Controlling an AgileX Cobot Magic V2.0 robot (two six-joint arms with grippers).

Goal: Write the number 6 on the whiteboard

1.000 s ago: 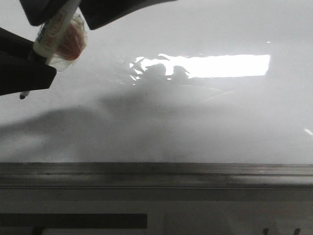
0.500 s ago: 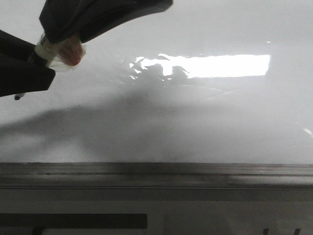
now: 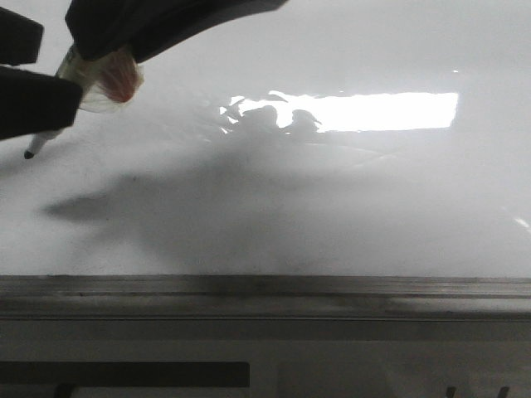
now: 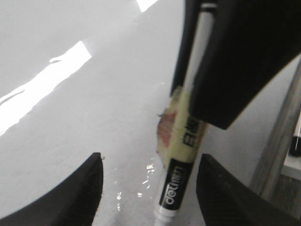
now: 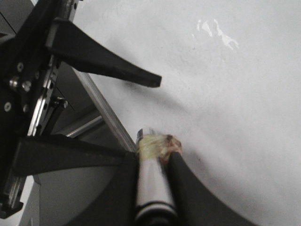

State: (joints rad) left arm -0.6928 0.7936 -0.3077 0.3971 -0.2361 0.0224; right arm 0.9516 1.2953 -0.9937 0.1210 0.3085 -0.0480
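My right gripper (image 3: pixel 91 56) comes in from the top left and is shut on a white-and-black marker pen (image 3: pixel 104 79) with yellowish tape and a red patch round its body. The pen's black tip (image 3: pixel 29 153) points down-left over the whiteboard (image 3: pixel 332 207); I cannot tell whether it touches. My left gripper (image 3: pixel 37 65) is open at the left edge, one dark finger on each side of the pen's lower end (image 4: pixel 175 188), touching neither side. In the right wrist view the pen (image 5: pixel 153 188) sits clamped between the fingers. The number 6 is out of view.
A grey metal rail (image 3: pixel 265 294) runs along the board's near edge, with a pale ledge and a dark strip (image 3: pixel 124 373) below it. A bright rectangular glare (image 3: pixel 373 112) lies on the board to the right. A soft shadow (image 3: pixel 83 207) falls below the grippers.
The right gripper came down over the pen's taped part. The left gripper's fingers have spread apart and shifted up. The pen tip moved slightly up and left, and the shadow on the board shrank.
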